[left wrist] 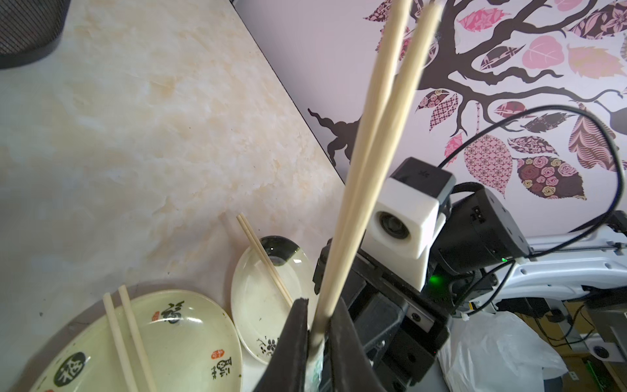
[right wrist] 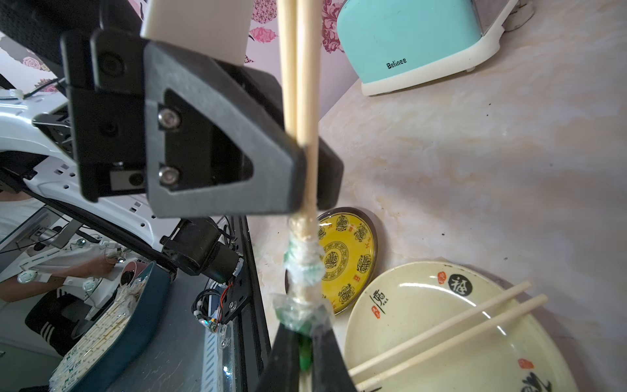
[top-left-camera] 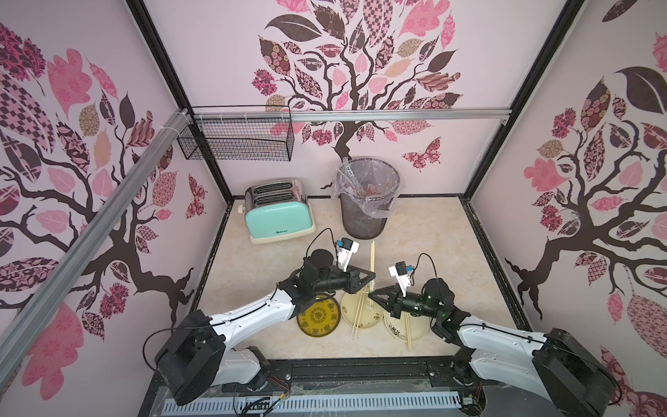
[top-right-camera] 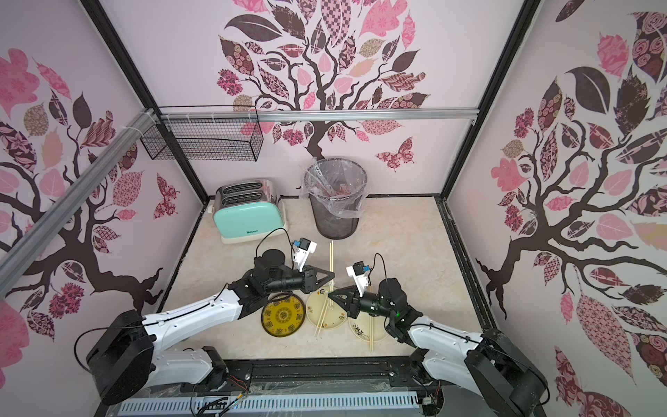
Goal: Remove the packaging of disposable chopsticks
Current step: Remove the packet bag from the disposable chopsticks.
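Marble tabletop (top-left-camera: 426, 260) — three plates (top-left-camera: 318, 319), three chopstick pairs (top-left-camera: 372, 256).

Overhead stereo pair, close wrists, shared plate (left wrist: 190, 339)

One pair of pale wooden chopsticks (right wrist: 307, 101) is held in the air, clamped side by side in the left gripper (right wrist: 310, 169). Its clear sleeve (right wrist: 302, 264) with green print is bunched into crumpled folds at one end, pinched by the right gripper (right wrist: 304, 339). A second bare pair (top-left-camera: 358, 316) lies across the middle cream plate (top-left-camera: 348, 307). A third bare pair (top-left-camera: 408, 332) lies across the right-hand plate (top-left-camera: 420, 330), overhanging its near rim.
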`<state>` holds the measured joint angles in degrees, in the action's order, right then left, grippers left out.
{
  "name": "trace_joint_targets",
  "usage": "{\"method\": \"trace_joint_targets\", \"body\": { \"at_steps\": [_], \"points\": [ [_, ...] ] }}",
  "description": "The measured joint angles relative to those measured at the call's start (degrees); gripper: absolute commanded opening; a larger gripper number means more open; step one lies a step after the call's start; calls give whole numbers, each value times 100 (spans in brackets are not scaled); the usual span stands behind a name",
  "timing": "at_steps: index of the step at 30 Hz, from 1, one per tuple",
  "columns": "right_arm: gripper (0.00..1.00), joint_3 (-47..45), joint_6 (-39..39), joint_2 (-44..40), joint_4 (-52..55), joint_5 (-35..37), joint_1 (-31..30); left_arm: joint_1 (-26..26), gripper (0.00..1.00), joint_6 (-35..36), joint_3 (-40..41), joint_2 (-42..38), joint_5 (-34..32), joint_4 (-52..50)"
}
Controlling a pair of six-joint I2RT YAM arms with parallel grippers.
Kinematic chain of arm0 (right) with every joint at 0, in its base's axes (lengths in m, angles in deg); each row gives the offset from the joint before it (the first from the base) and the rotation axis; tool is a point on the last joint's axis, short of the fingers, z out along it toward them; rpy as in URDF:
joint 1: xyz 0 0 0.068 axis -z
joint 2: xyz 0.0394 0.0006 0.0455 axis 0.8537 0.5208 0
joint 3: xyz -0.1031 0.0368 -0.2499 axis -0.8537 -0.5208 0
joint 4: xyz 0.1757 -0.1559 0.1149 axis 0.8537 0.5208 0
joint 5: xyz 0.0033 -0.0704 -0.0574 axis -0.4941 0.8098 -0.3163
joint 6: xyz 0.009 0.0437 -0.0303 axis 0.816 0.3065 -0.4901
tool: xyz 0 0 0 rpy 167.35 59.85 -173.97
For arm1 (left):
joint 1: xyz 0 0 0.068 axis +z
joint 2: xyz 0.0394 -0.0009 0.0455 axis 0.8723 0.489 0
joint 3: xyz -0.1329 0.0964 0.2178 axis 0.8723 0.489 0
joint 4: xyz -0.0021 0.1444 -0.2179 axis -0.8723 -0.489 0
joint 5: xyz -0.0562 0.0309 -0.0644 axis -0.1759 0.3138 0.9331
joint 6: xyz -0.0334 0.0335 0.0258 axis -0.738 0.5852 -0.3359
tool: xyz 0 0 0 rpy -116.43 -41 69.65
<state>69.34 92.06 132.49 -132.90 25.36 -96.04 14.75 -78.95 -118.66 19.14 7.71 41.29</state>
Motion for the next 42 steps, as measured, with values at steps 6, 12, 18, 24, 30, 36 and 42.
{"method": "trace_joint_targets", "body": {
  "at_steps": [6, 12, 18, 24, 30, 36, 42],
  "points": [
    [0, 0, 0, -50, 33, 24, 0, -44, 16, -129, 107, 0, -31, 177],
    [0, 4, -39, -107, -50, 131, 2, -210, 24, -175, 256, -20, -20, 109],
    [0, 37, -94, -42, -238, 140, 9, -140, 31, 20, 55, -413, -90, -603],
    [0, 68, -105, 26, -415, 166, 33, 476, 47, 356, -584, -743, 98, -1287],
    [0, 101, -105, 92, -457, 138, 39, 629, 52, 769, -1458, -595, 260, -1635],
    [0, 131, -105, 101, -492, 114, 37, 629, 49, 927, -1770, -39, 426, -1644],
    [0, 131, -107, 98, -492, 109, 37, 629, 44, 931, -1770, 267, 514, -1604]
  ]
}}
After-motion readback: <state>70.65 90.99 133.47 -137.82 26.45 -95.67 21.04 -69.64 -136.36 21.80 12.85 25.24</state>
